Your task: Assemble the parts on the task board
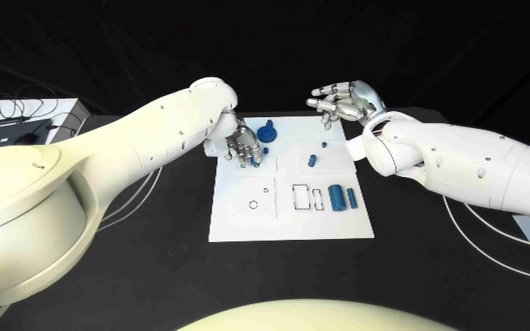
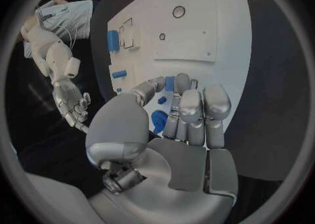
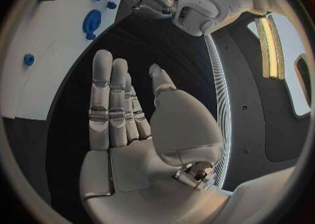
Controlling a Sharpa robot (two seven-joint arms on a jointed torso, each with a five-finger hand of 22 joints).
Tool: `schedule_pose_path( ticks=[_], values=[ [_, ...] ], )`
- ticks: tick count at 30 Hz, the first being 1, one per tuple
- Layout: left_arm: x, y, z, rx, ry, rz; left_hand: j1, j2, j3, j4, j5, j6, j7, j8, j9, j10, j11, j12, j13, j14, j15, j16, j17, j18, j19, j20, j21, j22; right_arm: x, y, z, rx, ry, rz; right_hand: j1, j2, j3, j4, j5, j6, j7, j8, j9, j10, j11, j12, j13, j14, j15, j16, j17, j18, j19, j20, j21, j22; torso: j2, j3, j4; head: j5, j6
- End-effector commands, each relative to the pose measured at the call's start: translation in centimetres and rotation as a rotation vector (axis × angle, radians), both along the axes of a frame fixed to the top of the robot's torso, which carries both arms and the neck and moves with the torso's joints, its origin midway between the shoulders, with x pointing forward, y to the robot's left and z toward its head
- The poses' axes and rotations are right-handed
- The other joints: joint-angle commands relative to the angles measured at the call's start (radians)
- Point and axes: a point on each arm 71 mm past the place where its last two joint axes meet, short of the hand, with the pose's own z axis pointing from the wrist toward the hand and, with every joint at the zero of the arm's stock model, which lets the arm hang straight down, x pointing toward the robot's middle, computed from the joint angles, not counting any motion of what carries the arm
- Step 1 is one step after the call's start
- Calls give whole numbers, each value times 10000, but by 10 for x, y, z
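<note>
While the left hand [image 1: 244, 147] hangs over the far left corner of the board [image 1: 289, 224], its silver fingers [image 2: 190, 109] point down, held close together and slightly curled, with a small blue piece seemingly gripped between the tips. Their tips sit nearer to me than a round blue part [image 1: 269, 132] with a knob on top, at the board's far edge. From the left wrist that same part [image 2: 158, 119] peeks out just behind the fingers, with a tiny blue piece [image 2: 162, 99] next to it.

Over on the right, the right hand [image 1: 345, 103] is lifted above the black worktop [image 1: 132, 270], beyond the board's far right corner. Its fingers [image 3: 110, 103] are straight and side by side, thumb apart, palm bare, holding nothing.

Now the board itself: a flat, matte white rectangular plate, with raised square panels. One small blue peg [image 1: 312, 159] lies right of the middle, and a dark dot of a piece [image 1: 322, 145] sits further back. Along the near right, two smooth blue cylinders rest side by side, a fat one [image 1: 335, 198] and a slim one [image 1: 352, 198]. Left of them are thin rectangular outlines [image 1: 300, 198], and a small ring-shaped hole [image 1: 254, 204] marks the near left panel.
</note>
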Motion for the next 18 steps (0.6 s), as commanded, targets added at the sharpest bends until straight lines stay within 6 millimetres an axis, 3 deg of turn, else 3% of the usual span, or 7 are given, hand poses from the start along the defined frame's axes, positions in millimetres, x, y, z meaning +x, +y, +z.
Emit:
schedule_pose_path(
  ticks=[1,7,18],
  values=[
    [1,-1,0,85,-247,-45,259,132,511,-545,-39,865,-814,-28,292,503,-446,-54,7,-15,-60,34,9,-67,39,-38,41,14,0,2,1,-27,-39,177,-26,-21,50,-32,52,2,75,-54,-4,-7,-60,-24,-8,-60,-30,47,-1,114,-63,0,41,9,-5,-1,-4,-4,-11],
    [1,-1,-2,176,-178,-103,570,15,284,-406,-39,995,-832,-207,313,578,-446,-155,35,-3,-39,129,124,-81,24,-15,54,30,0,2,1,-26,-42,185,-26,-21,50,-32,52,2,75,-54,-4,-7,-60,-24,-8,-60,-30,47,-1,114,-63,0,41,9,-3,-2,4,-14,-25],
    [0,-1,-7,203,-93,-102,618,0,281,-360,-42,1013,-826,-257,328,593,-443,-174,54,-7,-40,127,136,-80,19,-13,48,26,0,3,1,-28,-50,202,-30,-15,57,-46,72,-3,77,-57,-4,-6,-59,-24,-8,-61,-29,49,2,113,-68,0,43,13,-5,-5,4,-28,-42]
  ],
)
